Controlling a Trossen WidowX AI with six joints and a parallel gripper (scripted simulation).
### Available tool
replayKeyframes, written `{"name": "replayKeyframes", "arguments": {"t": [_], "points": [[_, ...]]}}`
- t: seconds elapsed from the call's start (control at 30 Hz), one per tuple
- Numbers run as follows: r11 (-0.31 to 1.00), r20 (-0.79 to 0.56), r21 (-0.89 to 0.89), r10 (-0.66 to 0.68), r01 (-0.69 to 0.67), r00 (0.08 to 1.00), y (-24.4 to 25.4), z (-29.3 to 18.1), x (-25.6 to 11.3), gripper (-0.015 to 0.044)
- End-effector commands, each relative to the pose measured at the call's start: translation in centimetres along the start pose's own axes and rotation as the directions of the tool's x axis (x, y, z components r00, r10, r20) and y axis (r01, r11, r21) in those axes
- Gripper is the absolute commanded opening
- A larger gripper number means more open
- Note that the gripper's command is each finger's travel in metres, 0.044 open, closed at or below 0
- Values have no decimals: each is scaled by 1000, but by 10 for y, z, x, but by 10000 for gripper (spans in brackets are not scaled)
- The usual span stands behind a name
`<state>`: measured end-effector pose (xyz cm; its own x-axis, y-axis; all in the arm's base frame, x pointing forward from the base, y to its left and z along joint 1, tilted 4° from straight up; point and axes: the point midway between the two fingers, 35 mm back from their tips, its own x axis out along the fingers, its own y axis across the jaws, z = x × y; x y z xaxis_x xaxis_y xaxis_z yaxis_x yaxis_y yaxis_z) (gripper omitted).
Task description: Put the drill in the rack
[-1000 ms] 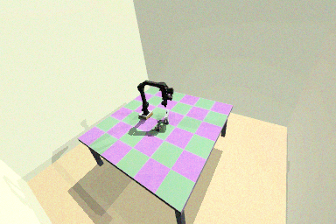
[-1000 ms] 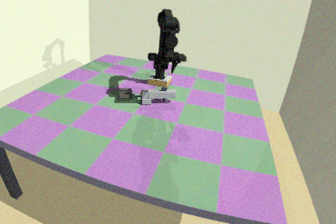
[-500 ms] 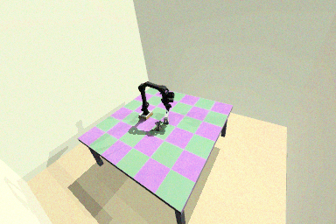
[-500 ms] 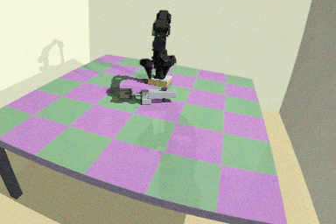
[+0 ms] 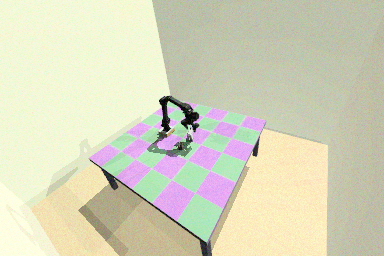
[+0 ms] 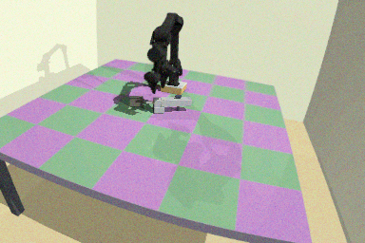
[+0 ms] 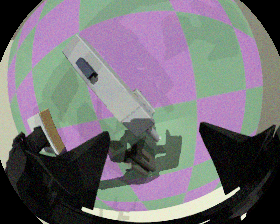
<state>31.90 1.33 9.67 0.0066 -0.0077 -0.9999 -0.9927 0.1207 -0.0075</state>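
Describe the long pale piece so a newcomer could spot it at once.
On the purple-and-green checkered table, find the long, pale grey piece. A small dark blue-grey part sits on top, unlike the shorter block with an orange-tan side.
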Motion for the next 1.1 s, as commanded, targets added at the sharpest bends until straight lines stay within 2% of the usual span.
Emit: {"name": "replayKeyframes", "arguments": {"t": [0.0,0.13,1.07], "points": [[881,-26,-470,48,-54,999,-10,-52,46,440],[836,-27,-546,49,-56,998,-12,-61,52,440],[836,-27,-546,49,-56,998,-12,-60,56,440]]}}
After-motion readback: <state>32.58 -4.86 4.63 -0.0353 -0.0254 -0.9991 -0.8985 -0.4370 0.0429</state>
